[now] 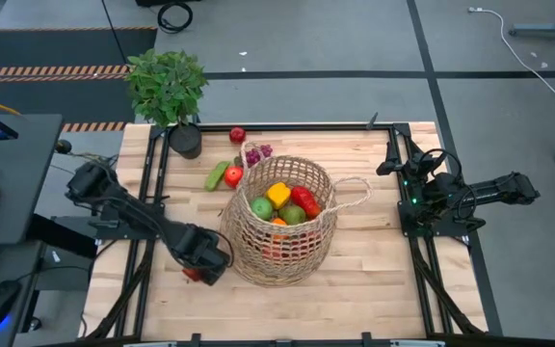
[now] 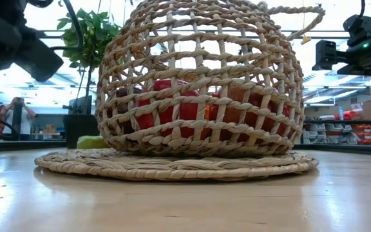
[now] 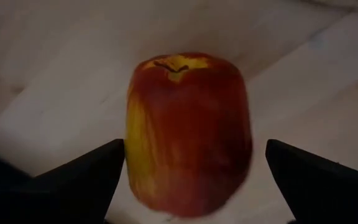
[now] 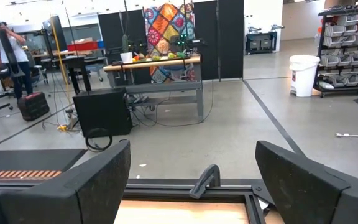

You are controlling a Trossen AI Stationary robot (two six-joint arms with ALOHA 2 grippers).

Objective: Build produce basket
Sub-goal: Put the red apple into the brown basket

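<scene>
Item: one red apple (image 3: 188, 134) with a yellow patch around the stem and down one flank, stem end facing the camera, resting on the pale wooden bench (image 3: 55, 74). The left gripper (image 3: 188, 180) brackets the apple, jaws spread wide, one dark finger (image 3: 86, 177) just beside the apple, the other clearly apart from it.

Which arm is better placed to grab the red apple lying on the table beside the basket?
The left. Its gripper hangs right over the red apple, open fingers on either side. The right gripper waits at the table's far right edge, beyond the basket.
</scene>
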